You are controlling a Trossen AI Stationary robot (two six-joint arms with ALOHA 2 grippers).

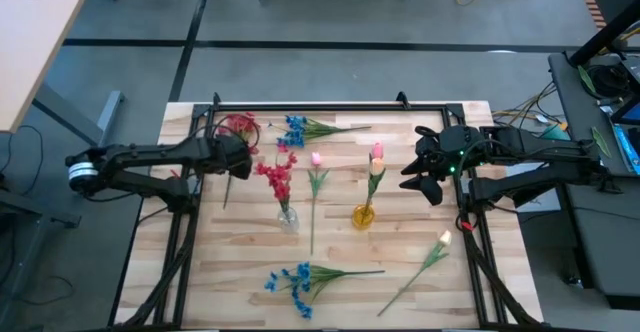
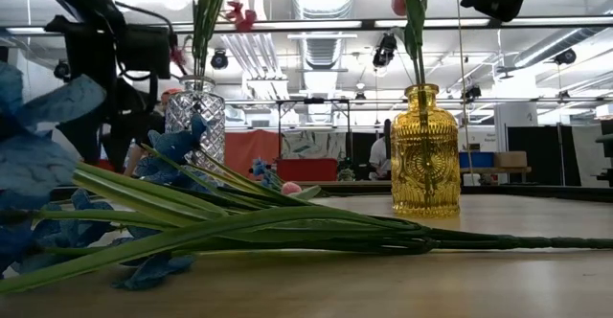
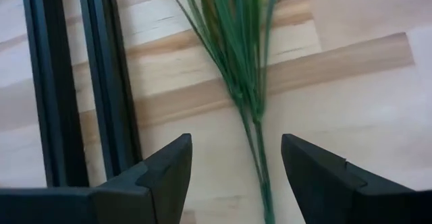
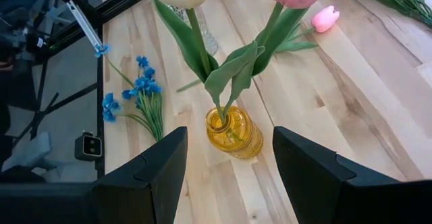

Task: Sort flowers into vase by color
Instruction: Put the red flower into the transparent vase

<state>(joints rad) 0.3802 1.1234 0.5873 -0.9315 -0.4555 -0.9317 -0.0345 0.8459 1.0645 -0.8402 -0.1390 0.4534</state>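
My left gripper (image 3: pixel 236 143) (image 1: pixel 243 164) hangs open at the table's far left. Its fingers stand on either side of the green stem (image 3: pixel 260 166) of a red flower (image 1: pixel 238 127) that lies flat on the wood, and they touch nothing. My right gripper (image 4: pixel 229 133) (image 1: pixel 425 180) waits open in the air, right of the yellow vase (image 1: pixel 363 215). That vase holds a pink and a cream tulip (image 1: pixel 376 160). A clear vase (image 1: pixel 287 218) holds a red spray (image 1: pixel 275 175). Two blue sprays (image 1: pixel 295 129) (image 1: pixel 295 280), a pink tulip (image 1: pixel 316 158) and a cream tulip (image 1: pixel 443 238) lie on the table.
A black frame (image 1: pixel 300 107) runs along the table's far and side edges, and its rails (image 3: pixel 101 82) lie close beside my left gripper. In the low view the near blue spray (image 2: pixel 144 232) fills the foreground, in front of both vases (image 2: pixel 196 117) (image 2: pixel 424 150).
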